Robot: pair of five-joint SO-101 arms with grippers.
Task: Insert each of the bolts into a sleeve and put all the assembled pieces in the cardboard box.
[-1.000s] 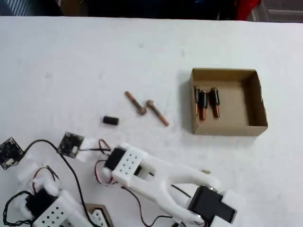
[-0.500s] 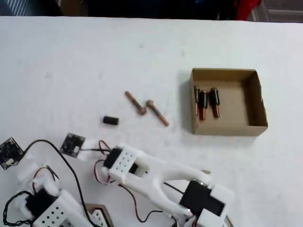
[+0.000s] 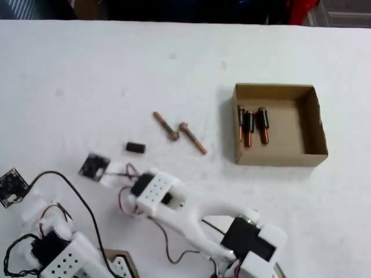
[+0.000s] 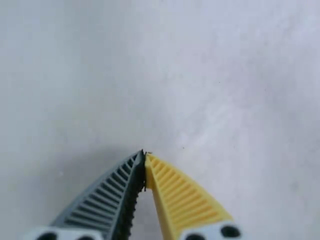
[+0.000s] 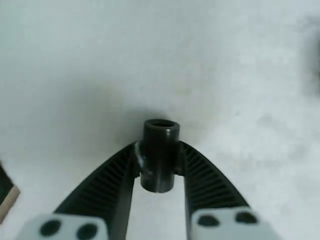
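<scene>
**Arm's wrist end swung toward loose sleeve**

Since a second ago, the white arm (image 3: 191, 217) along the near table edge has been swung. Its small circuit board (image 3: 94, 167) now sits closer to the loose sleeve (image 3: 135, 147). Parts on the table are unmoved.

Right gripper (image 5: 158, 148): black ribbed fingers are part-closed, clamped on the sides of a held sleeve (image 5: 160, 160). It is a short, smooth black tube. Its long axis runs along the fingers, with the open bore pointing away from the wrist, over the white table (image 5: 100, 60).

Left gripper (image 4: 144, 156): the grey and yellow ribbed fingers are closed tip to tip, with nothing held.

First bolt (image 3: 165, 126) and second bolt (image 3: 192, 138), copper-brown, lie flat just beside each other, slanted the same way.

The cardboard box (image 3: 293, 130) holds three assembled pieces (image 3: 249, 128) side by side, black ends toward the far wall.
</scene>
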